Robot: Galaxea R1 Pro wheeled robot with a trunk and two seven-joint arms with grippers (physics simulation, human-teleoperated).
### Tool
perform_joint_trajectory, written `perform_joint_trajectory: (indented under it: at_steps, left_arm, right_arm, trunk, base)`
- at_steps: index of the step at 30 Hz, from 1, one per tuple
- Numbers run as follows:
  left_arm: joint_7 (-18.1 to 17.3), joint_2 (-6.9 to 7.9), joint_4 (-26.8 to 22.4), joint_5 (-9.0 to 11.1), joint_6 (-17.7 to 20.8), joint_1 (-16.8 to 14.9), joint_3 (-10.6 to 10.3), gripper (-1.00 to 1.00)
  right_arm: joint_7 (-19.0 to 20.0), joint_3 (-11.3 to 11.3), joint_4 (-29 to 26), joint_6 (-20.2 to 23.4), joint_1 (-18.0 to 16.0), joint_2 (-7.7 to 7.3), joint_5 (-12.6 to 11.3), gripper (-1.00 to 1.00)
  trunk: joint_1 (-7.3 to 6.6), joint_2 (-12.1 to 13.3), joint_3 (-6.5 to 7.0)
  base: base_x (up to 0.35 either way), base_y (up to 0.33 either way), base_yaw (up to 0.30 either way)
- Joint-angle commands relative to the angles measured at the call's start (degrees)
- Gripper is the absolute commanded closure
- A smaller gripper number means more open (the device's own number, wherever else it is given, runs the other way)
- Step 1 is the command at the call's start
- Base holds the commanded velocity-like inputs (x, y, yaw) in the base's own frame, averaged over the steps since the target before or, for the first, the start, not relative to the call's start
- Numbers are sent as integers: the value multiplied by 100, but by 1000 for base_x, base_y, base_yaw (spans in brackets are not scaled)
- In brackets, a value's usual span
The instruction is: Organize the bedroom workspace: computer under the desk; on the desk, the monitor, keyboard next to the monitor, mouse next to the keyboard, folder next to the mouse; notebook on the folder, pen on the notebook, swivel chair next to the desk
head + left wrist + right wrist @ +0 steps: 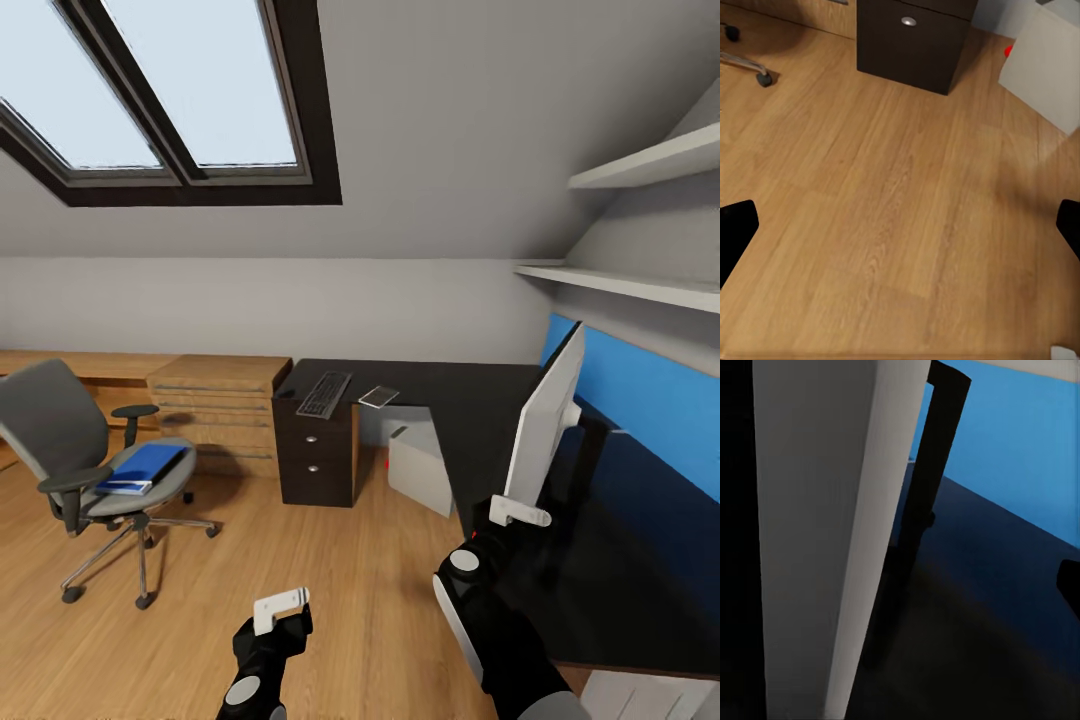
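The monitor [545, 420] stands on the black desk [470, 410] with its white back toward me; the right wrist view looks along that back [817, 540] and the black stand [937, 457]. My right gripper [518, 512] is open at the monitor's lower near corner. My left gripper [283, 605] hangs open over the wood floor, holding nothing. The keyboard [323, 393] and the grey notebook [378, 396] lie on the desk's far wing. Below the desk sits the light grey computer [420, 465]. At the left, the swivel chair [60, 430] carries the blue folder [145, 465].
A dark drawer unit [318, 455] stands under the desk beside a light wooden cabinet [220, 400]. A blue wall panel [640, 385] and white shelves [640, 285] run behind the desk. The left wrist view takes in the floor [900, 210], the drawer unit [915, 41] and the computer [1050, 67].
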Motion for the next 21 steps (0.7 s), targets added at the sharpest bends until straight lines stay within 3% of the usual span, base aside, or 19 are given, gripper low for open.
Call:
perform_joint_trajectory:
  at_steps: [1, 7, 21]
  left_arm:
    - [42, 4, -10, 38, 19, -5, 2, -100]
    - [44, 5, -11, 51, 19, -5, 17, -100]
    - [44, 12, -18, 55, 19, -5, 29, -100]
  right_arm:
    - [-28, 7, -2, 59, -4, -1, 14, -100]
    - [15, 16, 6, 49, -4, -1, 14, -100]
    - [40, 36, 14, 34, -4, -1, 15, -100]
  trunk:
    - [0, -5, -7]
    - [0, -5, -7]
    - [0, -5, -7]
  base:
    - [-13, -7, 0]
    - [-118, -2, 0]
    - [-322, 0, 0]
